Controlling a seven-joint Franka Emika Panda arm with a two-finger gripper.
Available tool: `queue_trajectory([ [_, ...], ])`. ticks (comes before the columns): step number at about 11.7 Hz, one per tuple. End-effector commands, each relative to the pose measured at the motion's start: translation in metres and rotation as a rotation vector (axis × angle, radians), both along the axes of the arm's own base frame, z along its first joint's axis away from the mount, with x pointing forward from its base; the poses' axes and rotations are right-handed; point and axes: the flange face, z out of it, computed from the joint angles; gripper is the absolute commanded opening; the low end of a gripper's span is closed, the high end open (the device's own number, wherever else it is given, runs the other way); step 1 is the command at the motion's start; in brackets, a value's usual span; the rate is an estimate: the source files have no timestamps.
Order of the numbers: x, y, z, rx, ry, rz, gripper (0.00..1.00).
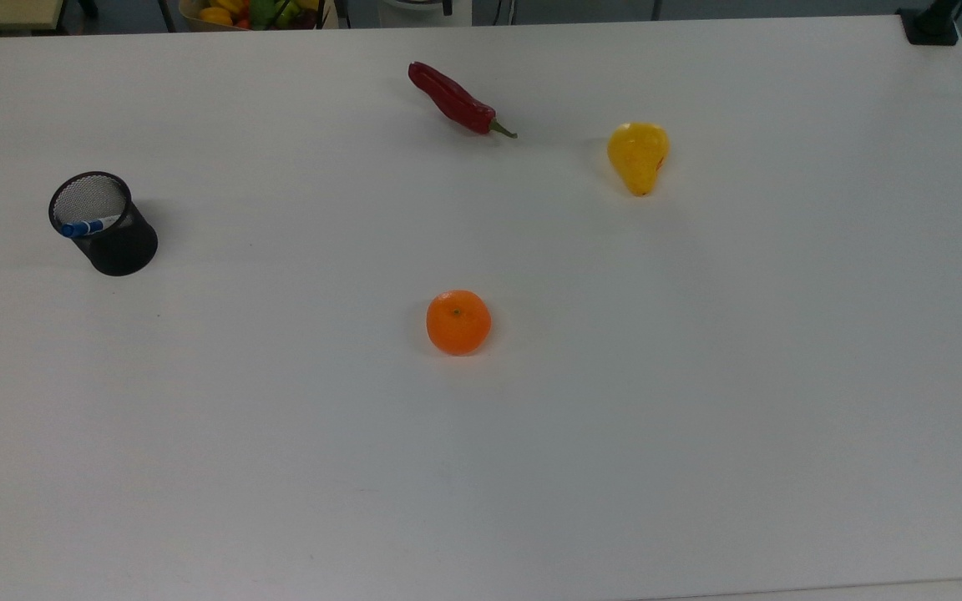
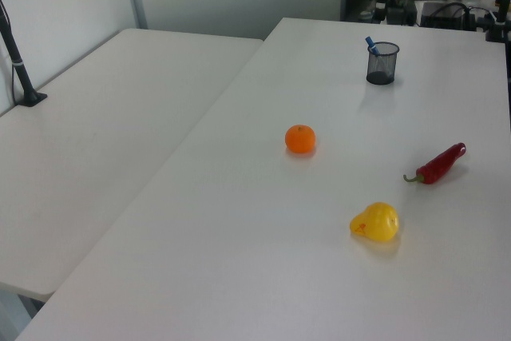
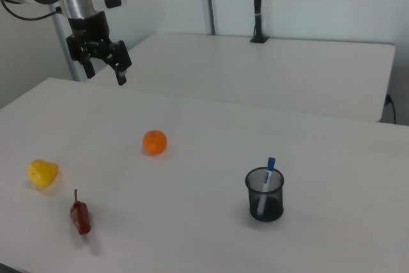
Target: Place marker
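**Marker in the cup, arm raised and clear**

The jaws stand spread with nothing between them; the gripper hangs high over the table's far edge in the right view, well apart from every object.

The marker stands tilted inside the black mesh cup, blue cap up and leaning on the rim. In the top view the marker lies against the cup's near wall, at the top view's left. In the left view the cup sits far back on the table, with the blue cap poking above its rim.

Judging by this, the placing step looks done: the marker rests in the cup and the arm holds nothing. If anything is left, it is only for the arm to stay clear of the cup so as not to tip it.

An orange sits mid-table, with a red chili and a yellow pear further off, none touching.

The marker's lower end is veiled by the mesh, so whether it reaches the cup's floor is hard to tell. The arm is cut off at the right view's upper left.
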Motion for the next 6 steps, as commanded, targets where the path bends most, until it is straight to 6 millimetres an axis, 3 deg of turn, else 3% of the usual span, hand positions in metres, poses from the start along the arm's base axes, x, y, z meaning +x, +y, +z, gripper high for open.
queue_trajectory([
  [1,-0.0021,-0.0210,-0.0013,-0.020,-0.022,0.103,1.00],
  [6,-0.0016,-0.0248,-0.0010,-0.014,-0.025,0.100,1.00],
])
